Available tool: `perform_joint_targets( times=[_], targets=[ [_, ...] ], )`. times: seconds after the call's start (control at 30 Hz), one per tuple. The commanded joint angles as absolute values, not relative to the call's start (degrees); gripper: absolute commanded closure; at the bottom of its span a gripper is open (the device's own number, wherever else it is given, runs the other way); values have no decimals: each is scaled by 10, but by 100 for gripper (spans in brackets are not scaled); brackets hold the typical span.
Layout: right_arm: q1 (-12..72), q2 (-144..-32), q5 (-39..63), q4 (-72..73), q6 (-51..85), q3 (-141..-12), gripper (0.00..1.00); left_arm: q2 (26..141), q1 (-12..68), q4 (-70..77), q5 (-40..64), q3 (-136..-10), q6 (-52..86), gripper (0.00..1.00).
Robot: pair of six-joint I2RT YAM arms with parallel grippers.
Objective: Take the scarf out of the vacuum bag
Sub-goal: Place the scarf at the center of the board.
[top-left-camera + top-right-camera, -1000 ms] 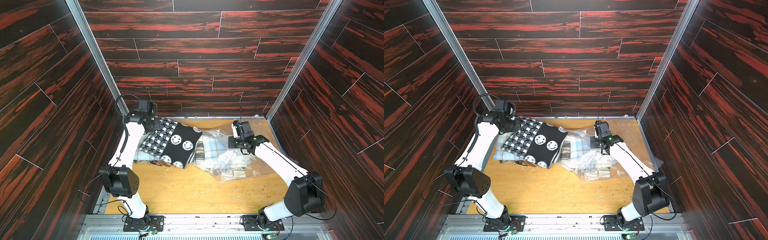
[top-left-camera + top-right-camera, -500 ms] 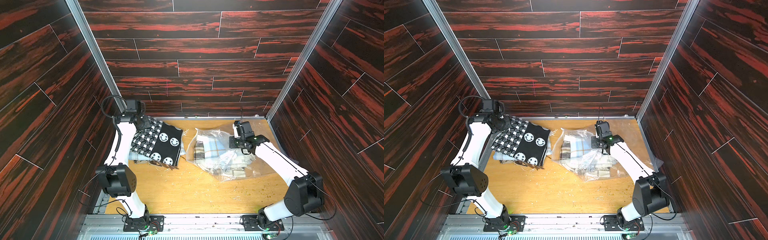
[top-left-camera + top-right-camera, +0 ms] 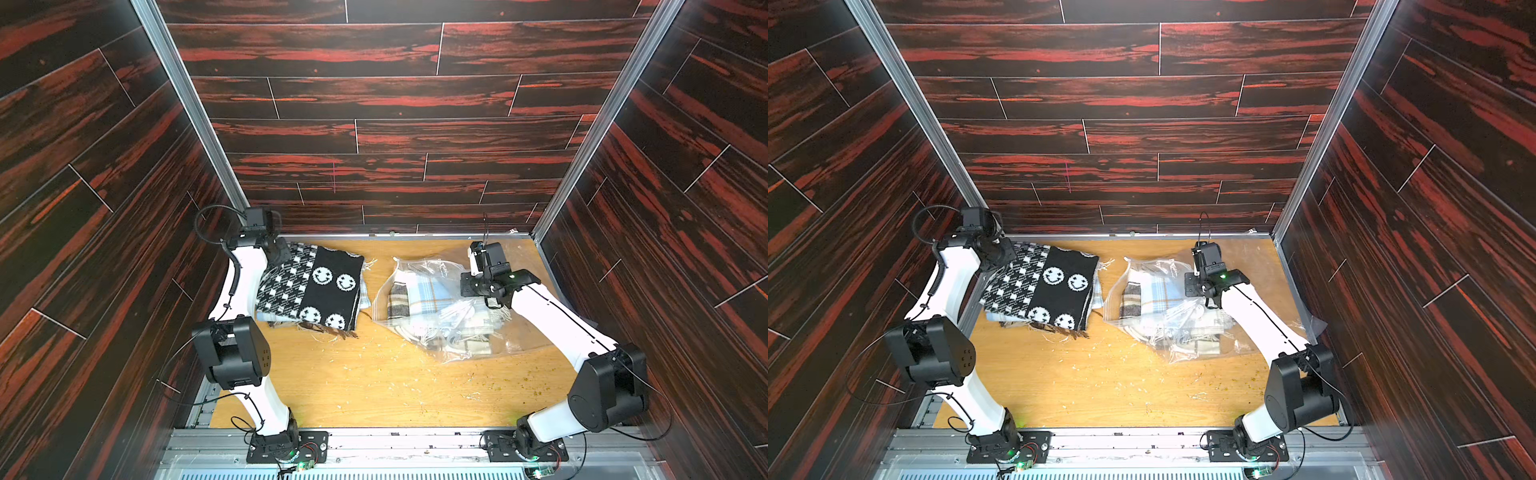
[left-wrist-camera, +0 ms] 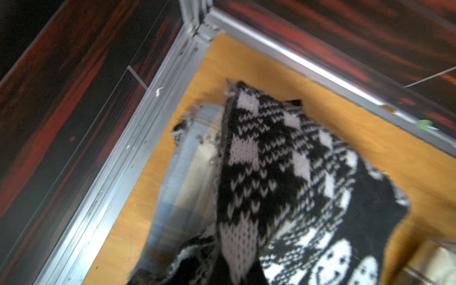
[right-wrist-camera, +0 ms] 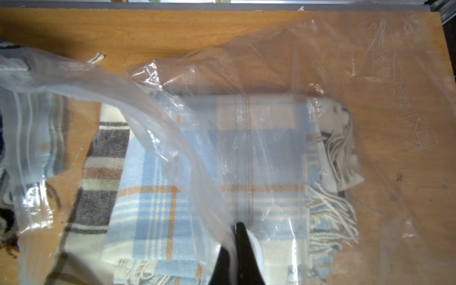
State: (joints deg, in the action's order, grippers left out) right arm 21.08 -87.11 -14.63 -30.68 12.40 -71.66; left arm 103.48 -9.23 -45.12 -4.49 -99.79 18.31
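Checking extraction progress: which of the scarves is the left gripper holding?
The black-and-white knit scarf with smiley faces, pinched by the left gripper outside the vacuum bag. The blue plaid scarf and the brown-striped scarf lie inside it.

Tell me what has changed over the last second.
The left gripper, shut on the smiley scarf, dragged it toward the robot's left, clear of the vacuum bag it had overlapped; bare table now shows between them. The right gripper stayed clamped on the bag's plastic, and the plaid scarves stayed inside.
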Motion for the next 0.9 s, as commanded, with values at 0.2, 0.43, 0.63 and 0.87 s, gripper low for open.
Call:
perform_joint_targets(
  times=[0.2, 0.43, 0.63, 0.87],
  targets=[
    [205, -870, -135, -323, 116, -742, 100, 1042, -101, -428, -109, -999, 180, 80],
    [205, -867, -129, -321, 115, -740, 100, 1036, -102, -421, -103, -994, 178, 21],
    [205, -865, -119, -318, 115, -737, 100, 1016, -102, -412, -54, -978, 180, 0],
    [207, -850, -62, -295, 111, -726, 100, 942, -102, -325, 139, -893, 233, 0]
  ],
)
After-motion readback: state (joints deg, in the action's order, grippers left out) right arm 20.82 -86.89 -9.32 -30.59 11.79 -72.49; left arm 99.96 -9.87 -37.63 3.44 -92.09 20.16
